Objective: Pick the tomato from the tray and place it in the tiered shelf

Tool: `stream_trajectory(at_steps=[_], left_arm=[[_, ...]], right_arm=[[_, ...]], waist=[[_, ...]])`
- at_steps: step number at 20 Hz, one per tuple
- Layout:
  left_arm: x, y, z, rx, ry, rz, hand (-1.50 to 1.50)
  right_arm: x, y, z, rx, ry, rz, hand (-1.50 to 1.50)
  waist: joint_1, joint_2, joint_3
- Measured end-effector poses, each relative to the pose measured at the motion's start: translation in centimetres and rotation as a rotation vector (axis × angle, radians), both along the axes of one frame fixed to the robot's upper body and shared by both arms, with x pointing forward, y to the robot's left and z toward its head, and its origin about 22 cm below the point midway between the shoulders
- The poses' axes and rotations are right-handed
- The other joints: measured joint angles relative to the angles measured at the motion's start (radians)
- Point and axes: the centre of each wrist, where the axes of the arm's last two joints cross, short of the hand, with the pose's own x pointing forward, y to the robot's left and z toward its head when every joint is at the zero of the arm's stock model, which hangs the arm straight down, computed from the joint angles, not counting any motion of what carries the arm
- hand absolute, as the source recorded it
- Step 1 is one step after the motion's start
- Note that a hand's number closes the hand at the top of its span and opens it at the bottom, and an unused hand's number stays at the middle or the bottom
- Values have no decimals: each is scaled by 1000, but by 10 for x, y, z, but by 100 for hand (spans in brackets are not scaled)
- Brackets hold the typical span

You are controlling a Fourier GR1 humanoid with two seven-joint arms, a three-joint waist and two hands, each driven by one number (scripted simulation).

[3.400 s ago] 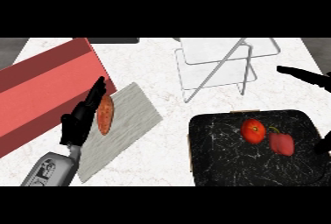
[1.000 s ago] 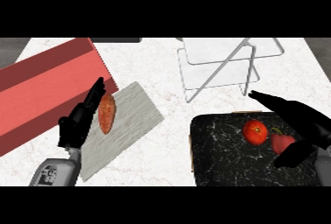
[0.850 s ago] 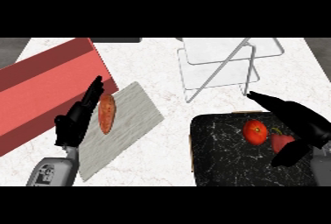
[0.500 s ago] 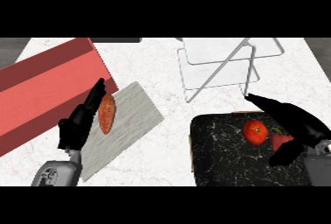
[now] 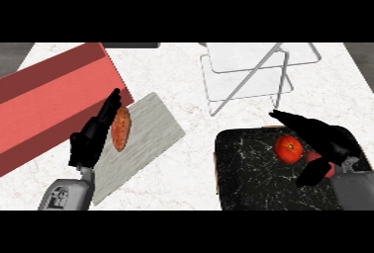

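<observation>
Fingers spread on right hand cupping beside tomato over tray, left hand straight, resting

A broad strip of bare table runs down the middle from far to near, between the red slab with the grey board on the left and the tiered shelf and black tray on the right. The shelf's slanted wire legs rise just beyond the tray's far edge, so the bare table between the two is narrow. Over the tray, the right hand spreads open just right of the tomato, filling the tray's right side, while the tray's left half lies bare.
</observation>
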Motion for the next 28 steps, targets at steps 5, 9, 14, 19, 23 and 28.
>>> stream_trajectory(at_steps=[5,9,14,19,23,28], left_arm=[[-2,-6,3,-3,-2,9,0],[-6,-5,-1,-4,-4,7,0],[-2,-5,-2,-3,-3,7,0],[-1,-1,1,2,2,11,0],[0,-4,1,2,6,-1,0],[3,-5,1,-2,-2,-10,0]], right_arm=[[-2,2,-7,-41,14,41,150],[-4,-5,-10,-65,-38,86,150],[-9,-4,-11,-54,-78,98,150],[-26,85,-17,-26,-98,-6,150],[-47,143,-17,-5,-121,-113,150],[-79,196,-1,175,-198,-228,150]], waist=[[-1,0,0],[0,-1,-1],[-1,-1,0],[-1,-6,-2],[9,-7,-2],[15,-4,0]])
